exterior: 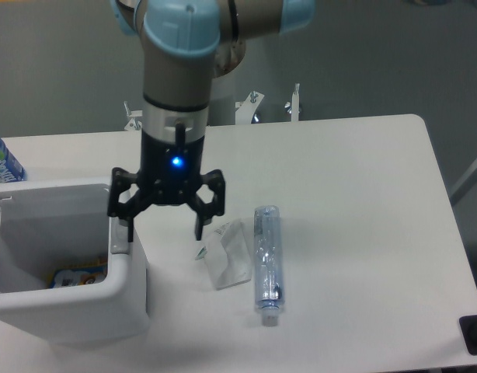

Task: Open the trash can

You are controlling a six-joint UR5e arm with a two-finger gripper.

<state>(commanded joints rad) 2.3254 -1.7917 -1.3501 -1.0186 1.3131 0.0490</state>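
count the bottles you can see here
2: a clear bottle lying on the table right of the crumpled wrapper, and a bottle with a blue label cut off at the left edge, behind the trash can.

Even, cool overhead light, fairly bright; the broad white table top [355, 194] is near washed out but w/o hard glare. Soft shadows only: a faint one beside the clear plastic bottle [267, 266] lying on its side. Whole pic slightly soft, low-res; blue LED on the black two-finger gripper [164, 231] blooms a little.
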